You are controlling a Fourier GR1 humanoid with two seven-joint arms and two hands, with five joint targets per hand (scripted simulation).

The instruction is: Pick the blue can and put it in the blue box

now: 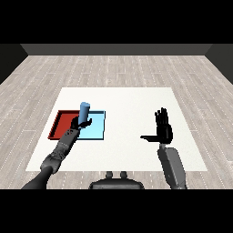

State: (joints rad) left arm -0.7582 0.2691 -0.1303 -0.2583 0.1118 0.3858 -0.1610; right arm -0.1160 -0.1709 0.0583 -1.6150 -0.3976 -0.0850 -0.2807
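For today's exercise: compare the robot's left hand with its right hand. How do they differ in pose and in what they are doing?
The left hand is curled round the blue can; the right hand holds nothing. The left hand's fingers are wrapped; the right hand's are straight and raised, thumb pointing sideways. The left hand is above the red tray and light blue tray; the right hand is above bare table. Both are black, on grey forearms.

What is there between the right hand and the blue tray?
Only bare white table lies between the right hand and the blue tray, in the head view.
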